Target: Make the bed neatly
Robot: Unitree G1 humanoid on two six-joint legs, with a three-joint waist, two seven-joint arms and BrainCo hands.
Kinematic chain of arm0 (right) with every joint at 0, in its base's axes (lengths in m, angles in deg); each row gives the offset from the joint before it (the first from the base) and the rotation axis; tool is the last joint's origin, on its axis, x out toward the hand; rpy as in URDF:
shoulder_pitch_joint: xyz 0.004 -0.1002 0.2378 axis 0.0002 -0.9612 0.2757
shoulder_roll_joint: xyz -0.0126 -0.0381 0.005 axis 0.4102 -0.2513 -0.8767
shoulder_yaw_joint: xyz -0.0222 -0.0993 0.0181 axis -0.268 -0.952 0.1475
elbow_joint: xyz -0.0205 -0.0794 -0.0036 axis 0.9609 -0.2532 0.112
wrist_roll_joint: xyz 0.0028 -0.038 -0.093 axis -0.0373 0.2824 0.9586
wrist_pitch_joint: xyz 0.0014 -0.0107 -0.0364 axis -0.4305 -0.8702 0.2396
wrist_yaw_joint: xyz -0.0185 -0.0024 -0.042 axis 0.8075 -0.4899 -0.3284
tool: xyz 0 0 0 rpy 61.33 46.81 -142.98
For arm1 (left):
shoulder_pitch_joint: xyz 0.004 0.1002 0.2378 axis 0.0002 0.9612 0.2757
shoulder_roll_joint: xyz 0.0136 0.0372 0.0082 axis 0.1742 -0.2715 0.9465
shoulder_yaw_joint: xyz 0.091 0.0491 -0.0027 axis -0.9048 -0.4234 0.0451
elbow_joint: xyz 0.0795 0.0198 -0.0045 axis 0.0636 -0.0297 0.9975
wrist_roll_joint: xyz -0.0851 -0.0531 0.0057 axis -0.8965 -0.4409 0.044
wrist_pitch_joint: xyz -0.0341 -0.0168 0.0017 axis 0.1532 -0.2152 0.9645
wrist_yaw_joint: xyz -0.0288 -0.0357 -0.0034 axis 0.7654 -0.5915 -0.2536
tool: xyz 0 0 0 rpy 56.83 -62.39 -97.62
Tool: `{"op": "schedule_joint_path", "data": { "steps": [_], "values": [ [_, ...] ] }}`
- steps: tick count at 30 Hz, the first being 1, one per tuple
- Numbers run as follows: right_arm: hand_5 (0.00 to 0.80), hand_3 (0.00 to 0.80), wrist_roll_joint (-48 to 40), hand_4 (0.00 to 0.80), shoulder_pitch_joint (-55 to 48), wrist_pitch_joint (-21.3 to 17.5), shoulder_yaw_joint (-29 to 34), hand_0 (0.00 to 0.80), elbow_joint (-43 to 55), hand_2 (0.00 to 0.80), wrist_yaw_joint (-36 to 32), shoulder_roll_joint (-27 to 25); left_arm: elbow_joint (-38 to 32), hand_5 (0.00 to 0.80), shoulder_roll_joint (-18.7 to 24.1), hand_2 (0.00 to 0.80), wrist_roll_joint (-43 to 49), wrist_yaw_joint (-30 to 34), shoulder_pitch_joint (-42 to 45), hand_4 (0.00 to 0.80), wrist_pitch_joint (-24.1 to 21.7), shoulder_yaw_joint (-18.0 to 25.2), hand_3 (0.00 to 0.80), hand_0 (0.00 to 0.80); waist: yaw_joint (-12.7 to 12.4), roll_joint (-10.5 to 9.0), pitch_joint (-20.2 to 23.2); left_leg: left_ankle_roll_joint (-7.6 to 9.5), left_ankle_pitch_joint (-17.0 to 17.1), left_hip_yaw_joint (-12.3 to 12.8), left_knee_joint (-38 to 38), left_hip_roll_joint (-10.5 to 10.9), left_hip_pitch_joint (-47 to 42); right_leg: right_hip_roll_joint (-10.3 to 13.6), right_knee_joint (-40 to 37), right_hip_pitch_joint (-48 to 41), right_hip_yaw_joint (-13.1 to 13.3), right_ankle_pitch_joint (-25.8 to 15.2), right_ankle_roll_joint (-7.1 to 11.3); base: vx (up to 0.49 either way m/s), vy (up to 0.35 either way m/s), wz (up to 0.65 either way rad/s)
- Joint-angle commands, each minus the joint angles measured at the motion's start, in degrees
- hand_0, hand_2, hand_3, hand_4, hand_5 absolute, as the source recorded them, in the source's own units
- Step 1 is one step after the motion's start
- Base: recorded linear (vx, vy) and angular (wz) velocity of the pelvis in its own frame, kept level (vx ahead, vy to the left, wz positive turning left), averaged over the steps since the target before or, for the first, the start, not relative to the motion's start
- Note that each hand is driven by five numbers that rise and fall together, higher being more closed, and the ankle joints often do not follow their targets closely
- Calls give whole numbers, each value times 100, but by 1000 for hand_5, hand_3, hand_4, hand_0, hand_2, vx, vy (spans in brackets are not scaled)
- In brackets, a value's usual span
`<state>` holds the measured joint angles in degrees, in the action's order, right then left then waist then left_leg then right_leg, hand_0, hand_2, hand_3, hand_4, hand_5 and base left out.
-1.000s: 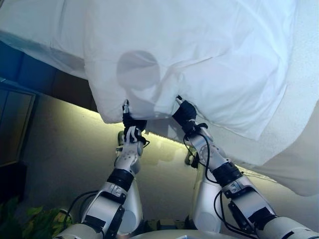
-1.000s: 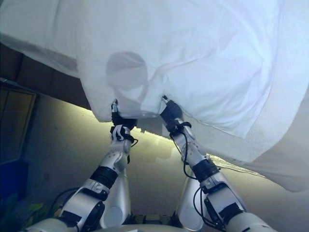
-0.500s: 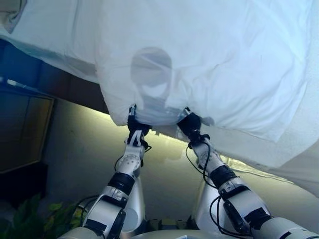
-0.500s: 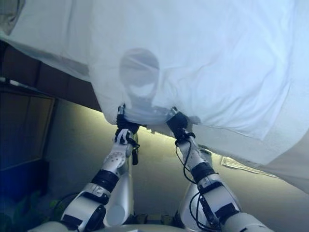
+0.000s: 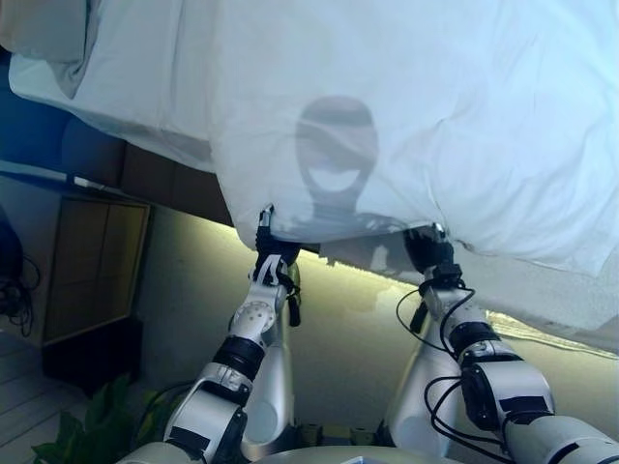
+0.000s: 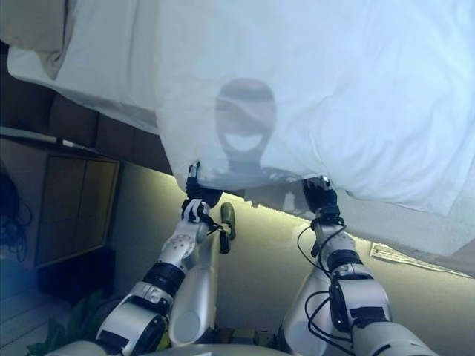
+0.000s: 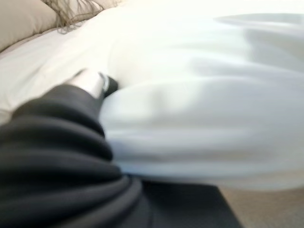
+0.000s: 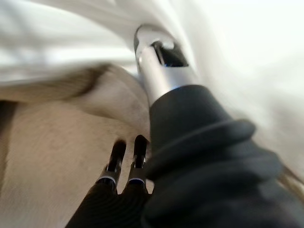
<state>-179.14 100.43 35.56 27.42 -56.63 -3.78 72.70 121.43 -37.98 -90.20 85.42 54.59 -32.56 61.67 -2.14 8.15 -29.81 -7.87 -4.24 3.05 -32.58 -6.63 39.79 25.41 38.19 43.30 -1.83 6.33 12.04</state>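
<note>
1. A large white cloth duvet [image 5: 406, 116] is draped over a bed and fills the upper part of both head views; its lower hem hangs down over the bed's near side, towards the robot.
2. The left hand [image 5: 266, 235] reaches up to that hem at its left corner. Its fingers appear curled into the cloth, and the left wrist view shows the white fabric bunched against the hand's dark cover.
3. The right hand [image 5: 427, 248] meets the same hem further to the right, well apart from the left hand. In the right wrist view the thumb presses up into the cloth and dark fingertips stand apart below, so it looks open at the hem (though the contact itself is partly hidden).
4. The hem's long axis runs left to right between the two hands, along the bed's edge. The duvet lies above and beyond both hands, so any smoothing pull would probably go along or away from that line.
5. A beige pillow [image 5: 48, 34] lies at the top left of the bed, and a dark wooden cabinet [image 5: 87, 261] stands on the floor to the left.
</note>
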Motion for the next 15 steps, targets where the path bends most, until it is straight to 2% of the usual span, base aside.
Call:
{"op": "schedule_joint_path", "data": {
  "steps": [1,7,15],
  "values": [
    [0,0,-1313,0,-61,-232,1114,0,-247,0,-278,-983,-510,800,499,800,-437,477,42,800,-275,1095,800,800,170,488,105,-99,620,-236,339,-109,65,205,-281,57,258,-600,153,7,81,-2],
    [0,0,-1409,0,31,-277,1320,0,-253,0,-497,-1272,-715,800,505,800,-485,488,252,800,-163,1131,800,800,188,621,34,-123,644,-186,357,-65,72,227,-236,138,326,-575,150,-3,47,-5],
    [0,0,-1427,0,-44,-137,1696,0,-262,0,-810,-1704,-720,800,567,800,-547,515,355,800,-69,1193,800,800,225,610,3,-160,671,-171,411,-95,40,217,-298,101,338,-594,163,0,0,0]
  ]
}}
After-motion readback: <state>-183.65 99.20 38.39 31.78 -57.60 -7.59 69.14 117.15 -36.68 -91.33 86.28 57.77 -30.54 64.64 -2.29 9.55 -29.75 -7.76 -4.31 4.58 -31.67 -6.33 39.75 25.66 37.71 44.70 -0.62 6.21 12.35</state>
